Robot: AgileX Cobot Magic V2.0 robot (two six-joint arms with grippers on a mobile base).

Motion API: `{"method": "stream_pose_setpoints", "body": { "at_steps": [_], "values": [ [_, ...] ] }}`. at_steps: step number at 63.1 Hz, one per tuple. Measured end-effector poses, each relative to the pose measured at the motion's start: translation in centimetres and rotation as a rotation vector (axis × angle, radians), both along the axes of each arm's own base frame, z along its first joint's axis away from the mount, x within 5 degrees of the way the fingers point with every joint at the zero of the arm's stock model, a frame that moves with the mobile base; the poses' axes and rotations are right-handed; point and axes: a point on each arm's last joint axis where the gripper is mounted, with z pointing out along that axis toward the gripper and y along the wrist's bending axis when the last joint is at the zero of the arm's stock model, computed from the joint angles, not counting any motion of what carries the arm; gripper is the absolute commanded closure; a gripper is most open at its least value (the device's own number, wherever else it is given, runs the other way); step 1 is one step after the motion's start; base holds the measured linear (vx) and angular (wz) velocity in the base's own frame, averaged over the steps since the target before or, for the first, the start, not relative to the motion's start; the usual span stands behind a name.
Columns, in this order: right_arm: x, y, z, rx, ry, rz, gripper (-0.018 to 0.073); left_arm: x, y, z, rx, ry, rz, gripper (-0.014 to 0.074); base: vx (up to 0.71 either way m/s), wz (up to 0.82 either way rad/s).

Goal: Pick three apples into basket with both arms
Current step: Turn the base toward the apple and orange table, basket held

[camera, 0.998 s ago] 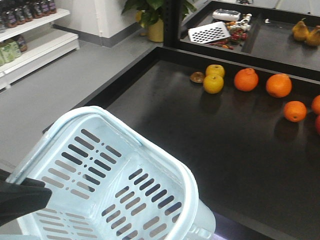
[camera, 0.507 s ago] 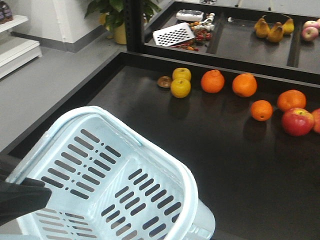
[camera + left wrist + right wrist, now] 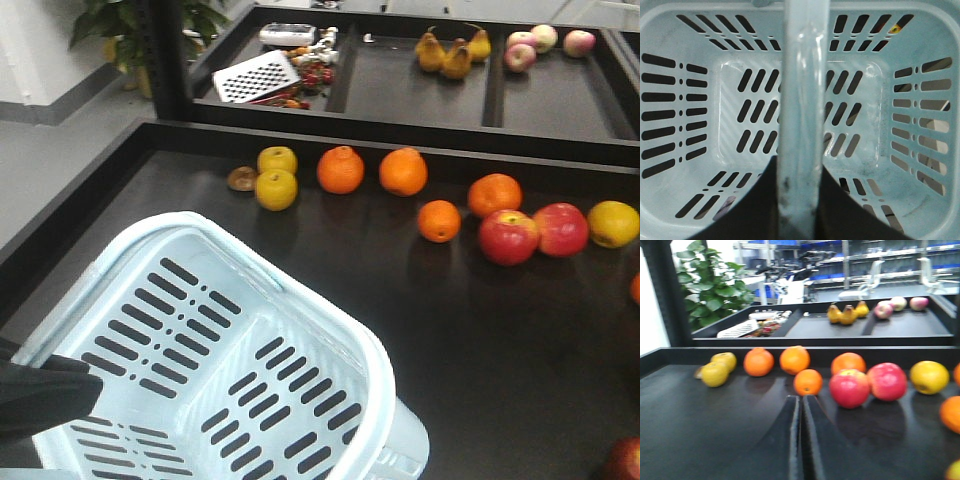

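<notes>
Firmly, left gripper (image 3: 799, 172) clamps slotted pale plastic basket (image 3: 180, 222) by its handle (image 3: 800, 90); right gripper (image 3: 800, 402) sits closed.

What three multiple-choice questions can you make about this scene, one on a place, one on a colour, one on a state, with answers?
1. Where do the pears lie? A. In the basket. B. In a tray behind the table. C. On the floor.
2. What colour is the basket? A. Pale blue. B. Green. C. Black.
3. How are the jaws of the right gripper? A. Wide open. B. Shut, empty. C. Shut on an apple.
Answers: 1 B, the pears sit in the far tray; 2 A, its walls are pale blue; 3 B, the jaws meet with nothing between.
</notes>
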Motion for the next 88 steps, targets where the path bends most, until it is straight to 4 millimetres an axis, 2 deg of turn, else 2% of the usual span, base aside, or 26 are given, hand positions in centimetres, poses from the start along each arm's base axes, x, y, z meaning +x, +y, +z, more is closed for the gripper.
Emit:
{"method": "stream_pose_setpoints", "body": {
  "at_steps": [48,88],
  "values": [
    [0.0,0.0,0.0,0.0,0.0,0.0,0.0564,0.0,0.0,0.0,0.0,0.0,0.0,0.0603,0.09,-0.29],
    [0.0,0.0,0.0,0.0,0.0,0.0,0.0564,0.0,0.0,0.0,0.0,0.0,0.0,0.0603,0.02,-0.05]
  ]
}}
